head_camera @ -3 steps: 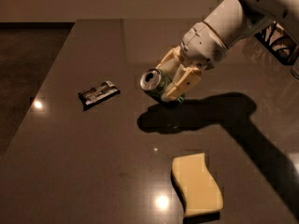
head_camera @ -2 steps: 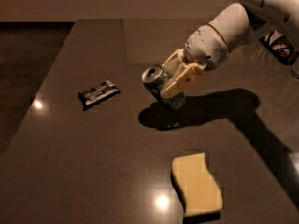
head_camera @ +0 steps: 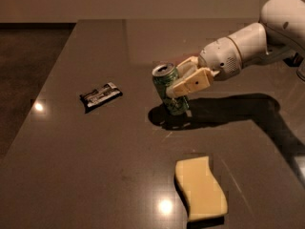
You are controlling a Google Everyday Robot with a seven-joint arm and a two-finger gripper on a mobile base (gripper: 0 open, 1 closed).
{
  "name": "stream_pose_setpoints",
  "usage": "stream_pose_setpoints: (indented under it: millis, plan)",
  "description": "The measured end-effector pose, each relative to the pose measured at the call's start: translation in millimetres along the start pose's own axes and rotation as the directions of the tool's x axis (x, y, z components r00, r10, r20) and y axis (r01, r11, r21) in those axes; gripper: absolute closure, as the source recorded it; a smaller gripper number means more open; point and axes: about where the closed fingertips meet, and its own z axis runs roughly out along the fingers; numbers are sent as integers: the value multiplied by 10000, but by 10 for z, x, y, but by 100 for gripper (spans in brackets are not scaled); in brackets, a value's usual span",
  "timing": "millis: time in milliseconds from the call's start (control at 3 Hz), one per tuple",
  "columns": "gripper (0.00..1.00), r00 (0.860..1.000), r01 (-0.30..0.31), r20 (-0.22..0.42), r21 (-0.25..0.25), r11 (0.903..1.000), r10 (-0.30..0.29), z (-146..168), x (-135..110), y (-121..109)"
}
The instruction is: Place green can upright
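Hand over middle of desk, reaching in from right, fingers clamped on green can at its right side. Can near upright, slight tilt, silver top up (base on desk or just above: cannot tell). Black-and-white packet well left of can; yellow sponge toward front, apart
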Motion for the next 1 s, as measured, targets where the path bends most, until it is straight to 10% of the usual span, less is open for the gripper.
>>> stream_pose_setpoints:
  millis: [333,1000]
  plan:
    - [100,9947,79,1018,307,9995,-110,-50,47,-2]
    - [59,9713,383,2313,800,9961,-559,-112,100,24]
